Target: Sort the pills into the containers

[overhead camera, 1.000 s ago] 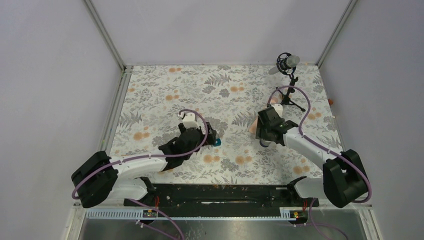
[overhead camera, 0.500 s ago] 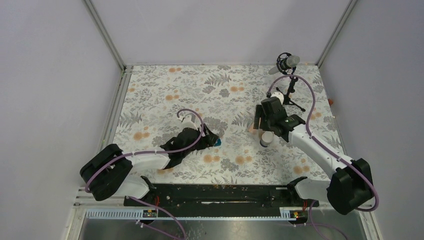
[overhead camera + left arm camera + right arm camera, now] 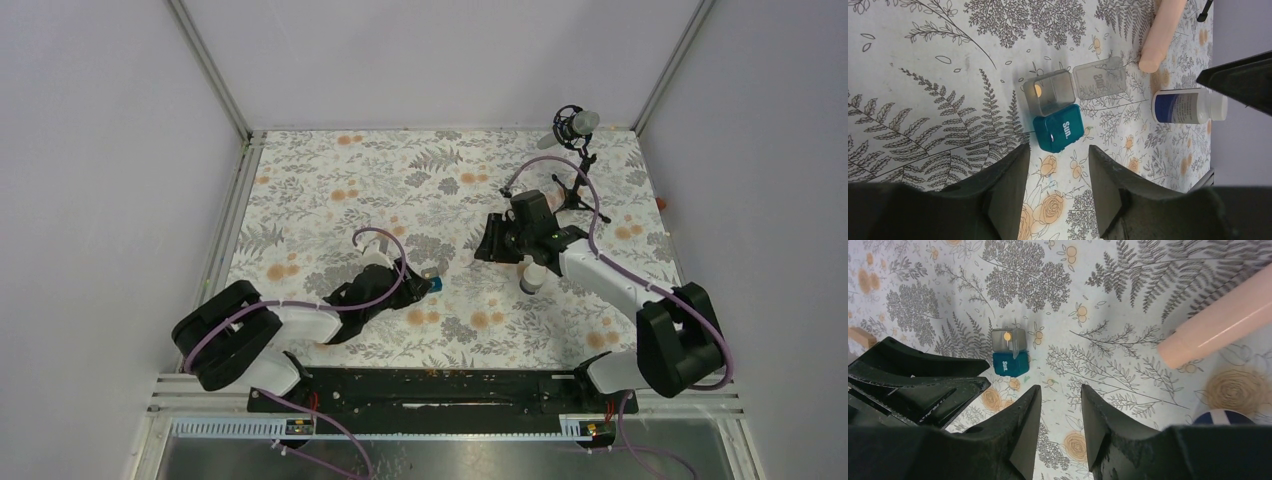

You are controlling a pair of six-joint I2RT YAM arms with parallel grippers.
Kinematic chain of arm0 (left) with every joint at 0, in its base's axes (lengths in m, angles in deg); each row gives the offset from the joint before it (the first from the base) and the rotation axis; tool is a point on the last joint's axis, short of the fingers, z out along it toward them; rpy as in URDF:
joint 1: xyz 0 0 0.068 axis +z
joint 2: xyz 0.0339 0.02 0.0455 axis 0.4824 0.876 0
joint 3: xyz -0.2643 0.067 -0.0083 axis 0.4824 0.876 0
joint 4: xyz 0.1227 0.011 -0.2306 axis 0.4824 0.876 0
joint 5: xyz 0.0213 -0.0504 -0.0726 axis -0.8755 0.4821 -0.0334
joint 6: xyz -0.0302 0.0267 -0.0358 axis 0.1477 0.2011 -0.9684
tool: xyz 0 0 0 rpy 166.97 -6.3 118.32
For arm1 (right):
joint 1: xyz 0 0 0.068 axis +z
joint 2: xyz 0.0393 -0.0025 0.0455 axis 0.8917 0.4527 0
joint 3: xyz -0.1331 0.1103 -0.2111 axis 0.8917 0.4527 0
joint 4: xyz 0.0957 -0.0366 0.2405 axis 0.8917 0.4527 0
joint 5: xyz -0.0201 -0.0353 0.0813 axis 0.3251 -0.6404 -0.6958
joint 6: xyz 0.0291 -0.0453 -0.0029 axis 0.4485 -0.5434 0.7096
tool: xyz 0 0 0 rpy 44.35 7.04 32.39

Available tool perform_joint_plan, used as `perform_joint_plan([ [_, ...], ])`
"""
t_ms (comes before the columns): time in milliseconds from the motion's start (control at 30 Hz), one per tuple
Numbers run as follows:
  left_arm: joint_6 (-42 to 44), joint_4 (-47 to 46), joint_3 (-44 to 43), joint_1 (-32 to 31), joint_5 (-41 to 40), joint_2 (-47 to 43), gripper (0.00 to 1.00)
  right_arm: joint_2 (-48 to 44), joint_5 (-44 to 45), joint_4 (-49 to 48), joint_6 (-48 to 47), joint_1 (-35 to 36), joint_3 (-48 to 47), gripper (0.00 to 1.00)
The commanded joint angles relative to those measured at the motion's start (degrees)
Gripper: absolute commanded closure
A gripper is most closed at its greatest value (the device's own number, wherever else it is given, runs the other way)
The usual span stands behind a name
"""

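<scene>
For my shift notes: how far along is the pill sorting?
Done: one orange pill lies in the open clear compartment of the pill box. In hand: nothing, left gripper and right gripper both open. Left: its lid is unclosed, the white bottle is capped.

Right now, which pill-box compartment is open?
The clear grey compartment, next to the teal one marked Sun. Its lid lies flipped back and one orange pill sits inside; the teal one is shut.

black microphone (image 3: 577, 123) on tripod at far right; peach cylinder (image 3: 1159, 37) lying on floral tablecloth (image 3: 320, 190)
</scene>
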State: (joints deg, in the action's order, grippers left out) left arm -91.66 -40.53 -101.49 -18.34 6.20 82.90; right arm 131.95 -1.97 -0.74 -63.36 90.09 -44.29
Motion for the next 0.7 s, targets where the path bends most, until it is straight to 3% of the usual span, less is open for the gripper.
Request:
perform_joint_plan([
  [0, -2.3, -7.3, 1.0, 0.5, -1.0, 1.9, 0.53, 2.7, -5.9, -6.8, 2.9, 0.5, 1.2, 0.58],
  [367, -7.2, -16.7, 2.8, 1.4, -1.3, 8.3, 0.55, 10.2, -9.2, -11.4, 4.9, 0.7, 1.6, 0.62],
  [667, -7.1, -19.4, 3.2, 1.4, 0.0, 11.6, 0.66, 12.9, -8.7, -10.8, 5.9, 0.9, 0.9, 0.63],
])
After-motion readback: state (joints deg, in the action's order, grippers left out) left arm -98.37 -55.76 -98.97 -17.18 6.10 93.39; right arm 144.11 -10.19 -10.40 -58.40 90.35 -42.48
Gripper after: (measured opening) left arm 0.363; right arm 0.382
